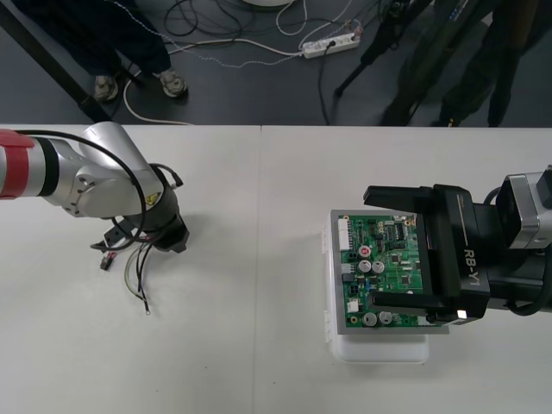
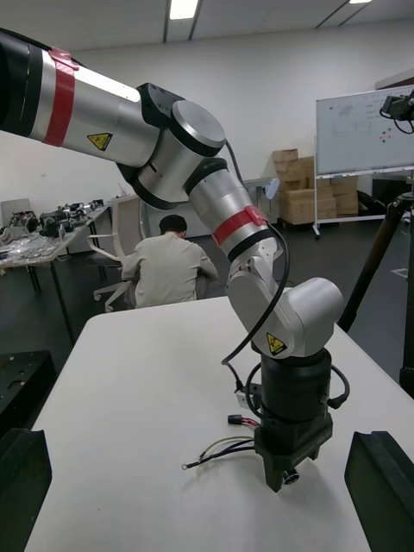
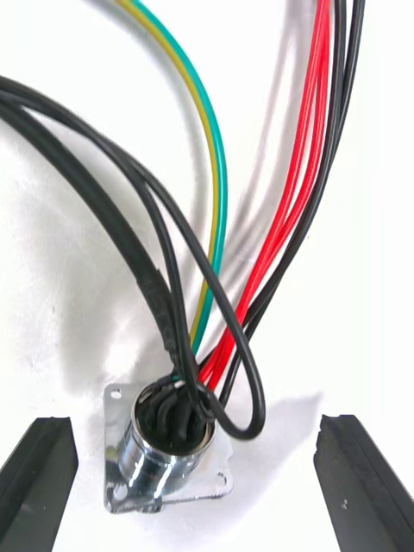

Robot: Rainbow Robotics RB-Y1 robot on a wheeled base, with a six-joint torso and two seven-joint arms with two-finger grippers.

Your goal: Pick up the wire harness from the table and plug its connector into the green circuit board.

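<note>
Here, the left claw (image 3: 194, 420) straddles the metal socket (image 3: 164, 448), fingers (image 3: 39, 483) wide apart.

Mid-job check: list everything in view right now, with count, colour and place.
Table: one, white, under everything.
Circuit board: one, green, on the table's right side.
Base: one, white, under the board.
Wire harness: one, red, black and green wires, lying on the table's left side, not plugged in.
Plug: one, black, on the table at the harness's left end.
Socket: one, metal, flanged, on the table between the left fingers.
Power strip: one, white, on the floor beyond the table.
Left hand: one, black fingers, open, around the socket.
Right hand: one, black, open, over the board.
</note>
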